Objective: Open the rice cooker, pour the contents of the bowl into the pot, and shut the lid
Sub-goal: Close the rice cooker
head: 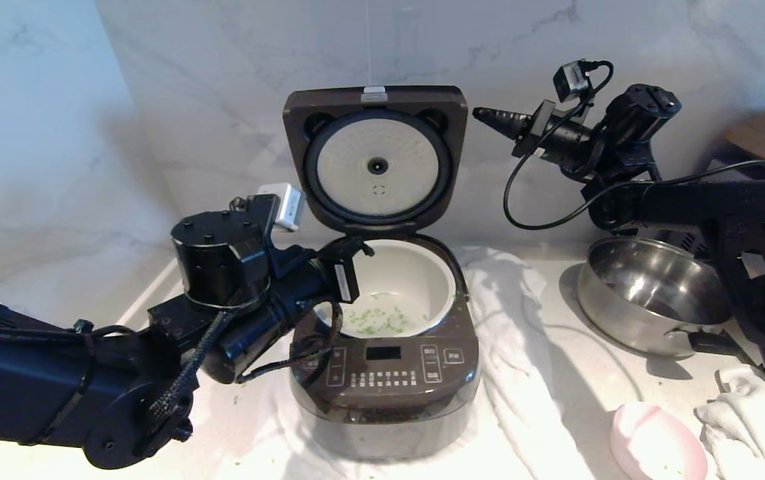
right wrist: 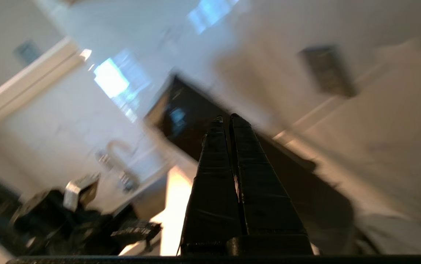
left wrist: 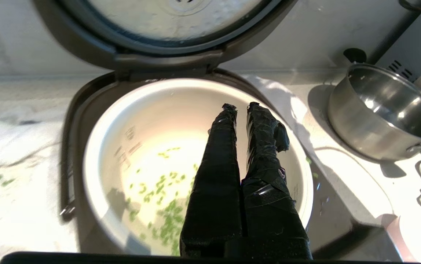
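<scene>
The dark-brown rice cooker [head: 382, 380] stands open at the centre, its lid [head: 376, 160] upright with the pale dimpled plate facing me. The cream-white pot [head: 446, 293] [left wrist: 100, 154] holds scattered green contents [head: 376, 320] [left wrist: 163, 183]. My left gripper [head: 364, 251] [left wrist: 241, 106] is shut and empty, reaching over the pot from its left rim. High beside the lid's upper right corner, my right gripper [head: 479, 113] [right wrist: 227, 117] is shut and empty, pointing at the lid [right wrist: 185, 121]. The pale pink bowl [head: 656, 443] lies on the counter at the front right, pink outside showing.
A shiny steel pan [head: 649, 293] [left wrist: 386, 110] sits right of the cooker. A white cloth [head: 509, 300] lies under and beside the cooker. A crumpled white rag [head: 736, 413] is at the far right. Green bits [left wrist: 1, 179] dot the counter left of the cooker. A marble wall [head: 222, 80] rises behind.
</scene>
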You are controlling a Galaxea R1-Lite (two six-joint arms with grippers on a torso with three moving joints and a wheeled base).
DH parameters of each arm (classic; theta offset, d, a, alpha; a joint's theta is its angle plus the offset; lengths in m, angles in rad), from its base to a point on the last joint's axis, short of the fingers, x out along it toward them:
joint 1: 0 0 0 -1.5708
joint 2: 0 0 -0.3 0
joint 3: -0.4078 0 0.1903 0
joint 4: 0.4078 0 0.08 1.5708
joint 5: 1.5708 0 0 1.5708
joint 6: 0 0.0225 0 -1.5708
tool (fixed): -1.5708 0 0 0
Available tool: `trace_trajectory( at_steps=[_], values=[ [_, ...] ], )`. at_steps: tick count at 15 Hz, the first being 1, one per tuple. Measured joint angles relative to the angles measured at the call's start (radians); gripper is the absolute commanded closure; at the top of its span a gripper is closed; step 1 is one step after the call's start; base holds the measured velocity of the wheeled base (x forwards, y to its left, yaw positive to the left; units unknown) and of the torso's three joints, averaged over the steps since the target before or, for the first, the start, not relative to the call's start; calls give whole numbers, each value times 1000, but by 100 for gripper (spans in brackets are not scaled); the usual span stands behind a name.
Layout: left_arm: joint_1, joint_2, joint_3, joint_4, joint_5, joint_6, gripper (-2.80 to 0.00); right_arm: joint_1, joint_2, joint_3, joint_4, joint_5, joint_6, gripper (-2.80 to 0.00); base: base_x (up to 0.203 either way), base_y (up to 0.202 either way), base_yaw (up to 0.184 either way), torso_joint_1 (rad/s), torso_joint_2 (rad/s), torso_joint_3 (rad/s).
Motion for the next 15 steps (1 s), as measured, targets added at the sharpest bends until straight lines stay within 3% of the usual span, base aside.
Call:
trace_trajectory(
  at_steps=[10, 13, 15],
  values=[
    [17, -42, 8, -2, 9, -7, 0, 28, 18, 32, -49, 74, 23, 0, 0, 0, 0, 0, 0, 0],
    [79, -42, -72, 2, 14, -5, 0, 25, 9, 106, -118, 90, 43, 0, 0, 0, 0, 0, 0, 0],
    [124, -23, -203, 12, 48, -4, 0, 17, -7, 154, -138, 112, 45, 0, 0, 0, 0, 0, 0, 0]
  ],
)
